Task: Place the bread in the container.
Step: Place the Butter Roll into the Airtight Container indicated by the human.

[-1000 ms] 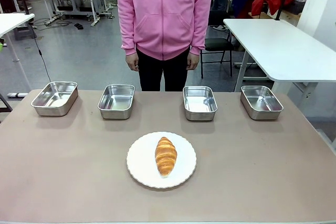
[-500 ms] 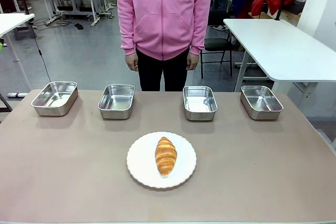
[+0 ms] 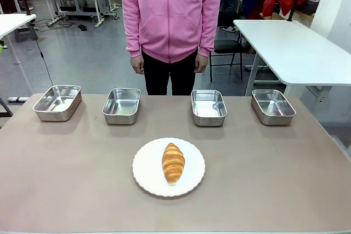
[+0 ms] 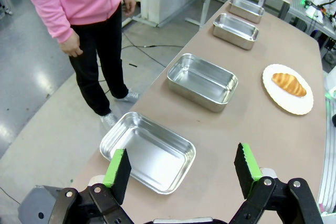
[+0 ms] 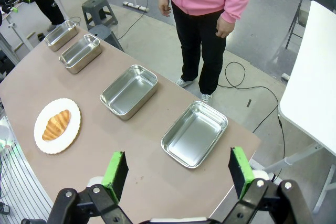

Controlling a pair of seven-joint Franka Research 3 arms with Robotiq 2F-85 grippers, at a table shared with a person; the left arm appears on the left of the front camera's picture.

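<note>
The bread (image 3: 173, 163) is seen lying on a round white plate (image 3: 147, 182) at the lower middle of the front view, lengthwise away from the camera, on the brown table (image 3: 66, 184). Beyond it, across the middle of the frame, four shiny steel pans are lined up along the far edge, each apart from the next: the far-left pan (image 3: 56, 102), the second pan (image 3: 121, 105), the third pan (image 3: 208, 107) and the far-right pan (image 3: 272, 106). All four are empty, and the bread is well apart from each. Which pan is meant as the container cannot be told. A person (image 3: 171, 15) in a pink hoodie is stood behind the table at the top centre, hands hung at the sides. The left claw (image 4: 181, 153) is held released above the far-left pan's end of the table, jaws wide apart and empty. The right claw (image 5: 177, 155) is likewise spread wide and empty, raised above the far-right pan's end
</note>
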